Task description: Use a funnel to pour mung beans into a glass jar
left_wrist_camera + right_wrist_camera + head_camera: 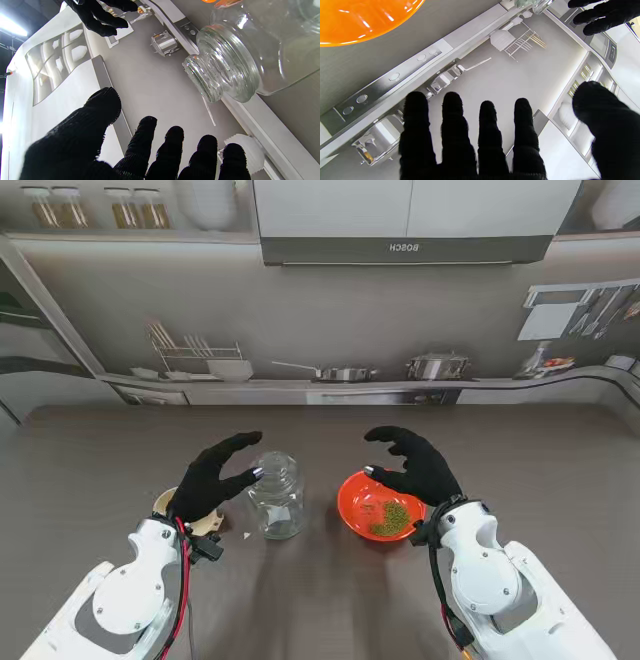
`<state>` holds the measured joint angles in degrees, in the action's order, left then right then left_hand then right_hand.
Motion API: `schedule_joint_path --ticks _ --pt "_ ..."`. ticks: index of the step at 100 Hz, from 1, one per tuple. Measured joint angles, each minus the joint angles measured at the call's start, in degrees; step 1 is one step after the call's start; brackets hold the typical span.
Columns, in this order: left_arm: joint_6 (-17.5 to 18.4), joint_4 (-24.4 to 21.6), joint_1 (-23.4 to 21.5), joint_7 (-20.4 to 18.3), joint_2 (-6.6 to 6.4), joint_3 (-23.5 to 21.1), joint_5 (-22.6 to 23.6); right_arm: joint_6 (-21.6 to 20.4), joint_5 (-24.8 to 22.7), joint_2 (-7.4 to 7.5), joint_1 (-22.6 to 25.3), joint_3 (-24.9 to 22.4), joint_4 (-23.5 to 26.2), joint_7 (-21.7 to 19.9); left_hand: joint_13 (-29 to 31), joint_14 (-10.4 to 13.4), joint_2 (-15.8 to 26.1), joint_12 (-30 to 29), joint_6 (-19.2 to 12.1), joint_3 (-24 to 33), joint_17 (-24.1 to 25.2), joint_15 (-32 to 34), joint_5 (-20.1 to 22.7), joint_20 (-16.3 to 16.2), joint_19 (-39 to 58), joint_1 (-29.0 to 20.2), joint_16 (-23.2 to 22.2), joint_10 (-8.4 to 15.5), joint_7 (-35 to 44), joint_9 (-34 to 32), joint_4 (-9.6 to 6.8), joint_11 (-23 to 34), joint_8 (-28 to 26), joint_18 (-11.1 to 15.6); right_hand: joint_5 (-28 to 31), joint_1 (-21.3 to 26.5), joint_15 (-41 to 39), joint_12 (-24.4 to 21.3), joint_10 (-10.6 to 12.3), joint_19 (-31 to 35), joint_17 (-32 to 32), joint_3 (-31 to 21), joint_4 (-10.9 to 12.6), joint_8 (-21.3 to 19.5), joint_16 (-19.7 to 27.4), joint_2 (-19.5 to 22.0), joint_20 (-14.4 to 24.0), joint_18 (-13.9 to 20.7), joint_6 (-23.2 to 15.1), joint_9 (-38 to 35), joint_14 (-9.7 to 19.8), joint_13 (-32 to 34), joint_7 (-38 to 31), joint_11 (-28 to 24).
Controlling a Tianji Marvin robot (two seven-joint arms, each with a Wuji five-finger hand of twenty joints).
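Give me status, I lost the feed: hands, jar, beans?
Left hand open beside the jar, right hand open over the orange bowl. Jar lid on. Beans in the bowl. Funnel hidden behind left hand.

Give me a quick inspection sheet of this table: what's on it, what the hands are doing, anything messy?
Surface: brown table, small pale speck near the jar.
Job's things: glass jar, lid on, upright at centre; orange bowl of mung beans to its right; funnel partly hidden behind the left hand.
Clutter: nothing seen.
Hands: left hand open, fingers beside the jar; right hand open over the bowl's far side.
Cables: red and black wires along the left arm.
Surroundings: printed kitchen backdrop.
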<state>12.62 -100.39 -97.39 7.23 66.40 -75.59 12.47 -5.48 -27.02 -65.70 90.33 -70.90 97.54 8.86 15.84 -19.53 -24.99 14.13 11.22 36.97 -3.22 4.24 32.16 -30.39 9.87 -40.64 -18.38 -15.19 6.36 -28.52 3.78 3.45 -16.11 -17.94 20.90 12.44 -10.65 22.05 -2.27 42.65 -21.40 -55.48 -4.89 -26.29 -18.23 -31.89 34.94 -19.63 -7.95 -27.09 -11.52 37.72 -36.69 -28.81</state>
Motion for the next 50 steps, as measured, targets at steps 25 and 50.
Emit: schedule_joint_path --ticks 25,50 --pt "-0.03 -0.15 -0.15 -0.15 0.00 -0.04 -0.20 0.01 -0.03 0.00 0.12 -0.04 0.13 0.08 0.00 0.00 0.00 0.00 0.00 0.00 0.01 0.00 0.00 0.00 -0.01 0.00 0.00 0.02 0.00 0.00 0.00 0.00 0.00 0.01 0.00 0.00 0.00 0.00 0.01 -0.04 0.00 0.00 0.00 0.00 0.00 0.00 0.01 0.00 0.00 -0.02 0.00 0.00 0.00 0.00" --pt "-0.41 -0.34 0.22 -0.41 -0.13 0.06 1.75 0.02 -0.23 -0.01 0.16 -0.44 0.17 0.08 0.00 0.00 0.00 0.00 0.00 -0.84 0.01 0.00 0.00 0.00 -0.02 0.06 0.01 0.02 0.00 0.00 0.00 0.00 0.00 0.01 0.00 0.00 0.00 0.00 0.01 -0.07 0.00 0.00 0.00 0.00 0.00 0.00 0.09 0.00 0.00 -0.03 0.01 0.00 0.00 0.00"
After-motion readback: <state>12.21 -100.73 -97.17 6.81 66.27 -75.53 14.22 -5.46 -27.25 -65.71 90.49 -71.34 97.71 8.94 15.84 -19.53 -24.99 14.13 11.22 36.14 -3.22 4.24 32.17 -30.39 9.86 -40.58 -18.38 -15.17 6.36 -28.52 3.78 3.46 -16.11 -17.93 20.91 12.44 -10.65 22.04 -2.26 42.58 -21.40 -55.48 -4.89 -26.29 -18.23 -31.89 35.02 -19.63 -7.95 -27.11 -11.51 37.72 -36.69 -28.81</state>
